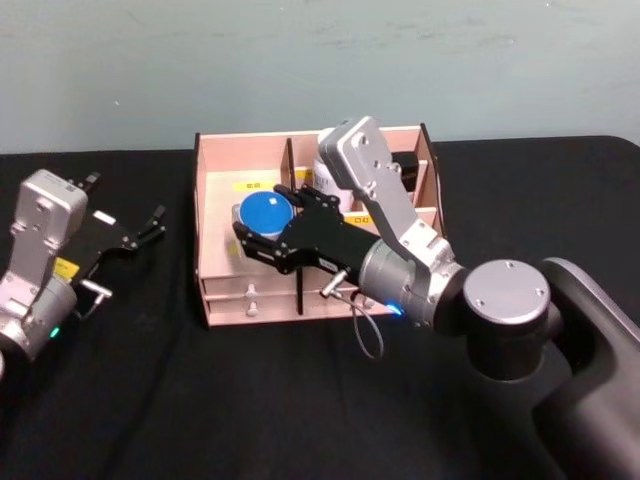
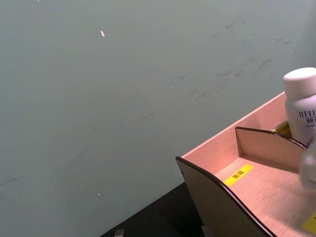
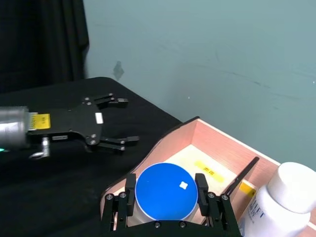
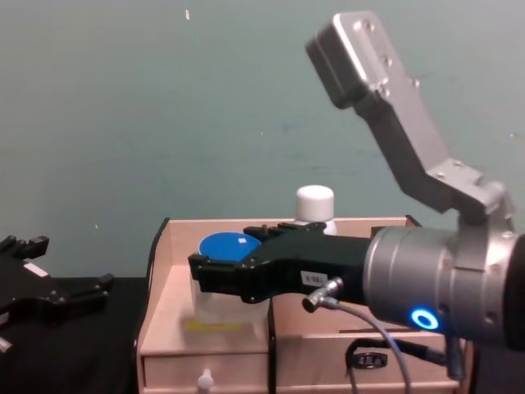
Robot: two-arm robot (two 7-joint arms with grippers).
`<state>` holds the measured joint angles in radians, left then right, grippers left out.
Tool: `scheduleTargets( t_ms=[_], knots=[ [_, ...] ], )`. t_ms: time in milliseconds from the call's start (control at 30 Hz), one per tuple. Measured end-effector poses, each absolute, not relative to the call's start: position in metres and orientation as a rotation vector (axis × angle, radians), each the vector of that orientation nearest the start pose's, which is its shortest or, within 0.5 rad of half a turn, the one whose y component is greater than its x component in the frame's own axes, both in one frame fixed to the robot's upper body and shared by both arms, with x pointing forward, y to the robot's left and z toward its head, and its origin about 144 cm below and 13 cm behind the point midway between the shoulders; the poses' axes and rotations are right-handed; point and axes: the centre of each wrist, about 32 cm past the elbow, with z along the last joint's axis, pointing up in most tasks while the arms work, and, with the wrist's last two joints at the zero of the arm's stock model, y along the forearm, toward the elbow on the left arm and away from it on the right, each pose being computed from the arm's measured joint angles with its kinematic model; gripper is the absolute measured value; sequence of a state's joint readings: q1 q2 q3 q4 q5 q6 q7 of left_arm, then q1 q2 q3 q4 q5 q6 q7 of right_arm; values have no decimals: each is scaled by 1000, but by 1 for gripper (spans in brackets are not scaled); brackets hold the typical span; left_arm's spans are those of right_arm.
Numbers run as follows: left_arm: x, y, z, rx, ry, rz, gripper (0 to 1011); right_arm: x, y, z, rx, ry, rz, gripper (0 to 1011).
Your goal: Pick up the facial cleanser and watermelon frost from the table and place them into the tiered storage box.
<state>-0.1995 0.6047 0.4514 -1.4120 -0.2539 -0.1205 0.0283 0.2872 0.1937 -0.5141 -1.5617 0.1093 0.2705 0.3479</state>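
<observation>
The tiered storage box [image 1: 240, 140], pale wood with dark edges and yellow labels, stands at the table's middle back. My right gripper [image 1: 262, 216] reaches over its left compartment, shut on a round jar with a blue lid [image 1: 270, 208], the watermelon frost. The right wrist view shows the fingers [image 3: 129, 195] clamped on both sides of that jar [image 3: 165, 191]. A white bottle, the facial cleanser [image 3: 284, 202], stands upright in a back compartment of the box [image 4: 315, 203]. My left gripper [image 1: 135, 235] is open and holds nothing, left of the box.
Black cloth covers the table [image 1: 150, 400], and a teal wall [image 1: 320, 60] rises close behind the box. A cable loop [image 1: 370, 335] hangs under the right wrist in front of the box's drawers [image 1: 250, 297]. A dark item [image 1: 405, 165] sits in the back right compartment.
</observation>
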Motion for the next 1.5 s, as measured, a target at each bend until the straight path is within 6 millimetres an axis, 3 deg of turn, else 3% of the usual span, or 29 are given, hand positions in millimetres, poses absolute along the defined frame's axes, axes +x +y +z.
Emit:
scheduleTargets(
  t_ms=[333, 933, 1233, 1500],
  knots=[
    [489, 310, 1140, 304, -285, 1248, 1010, 514, -122, 1194, -225, -65, -772, 730],
    [489, 310, 1140, 304, -285, 1248, 1010, 519, -119, 1192, -224, -60, -776, 732],
    [489, 310, 1140, 304, -285, 1248, 1010, 519, -120, 1192, -223, -60, -776, 991],
    [489, 310, 1140, 304, -285, 1248, 1010, 517, -121, 1194, -204, -83, -779, 1002]
  ],
)
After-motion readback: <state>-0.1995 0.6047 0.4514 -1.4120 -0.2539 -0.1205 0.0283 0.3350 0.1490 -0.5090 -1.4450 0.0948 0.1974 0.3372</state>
